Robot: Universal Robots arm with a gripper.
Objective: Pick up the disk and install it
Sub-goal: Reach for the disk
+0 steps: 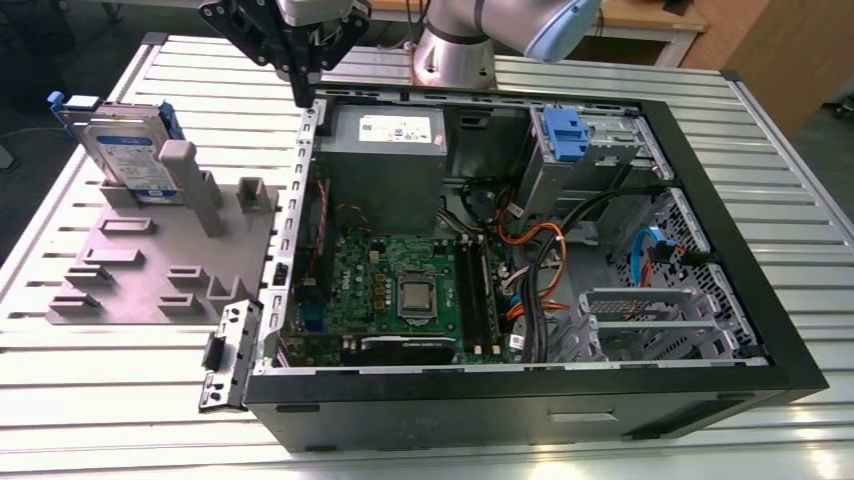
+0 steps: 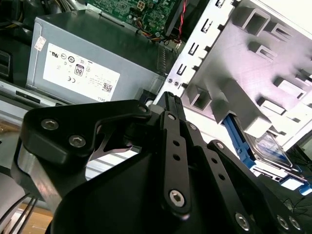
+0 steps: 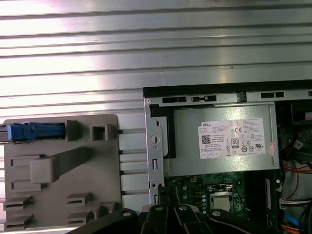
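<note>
The disk (image 1: 127, 150), silver with a blue-and-white label and a blue bracket, stands on edge in a slot of the grey holder plate (image 1: 147, 270) at the exterior view's left. Its blue bracket edge (image 3: 34, 131) appears in the first wrist view, and the disk (image 2: 270, 146) leans behind a grey post in the second wrist view. My gripper (image 1: 304, 95) hangs above the open computer case's far left corner, to the right of the disk and well apart from it. Its black fingers (image 2: 168, 105) lie together with nothing between them.
The open computer case (image 1: 534, 385) lies on the slatted metal table (image 1: 107, 400), with the grey power supply (image 1: 387, 135) just below my gripper. A drive bay with a blue latch (image 1: 566, 135) sits at the far right. Cables and the motherboard (image 1: 400, 290) fill the case.
</note>
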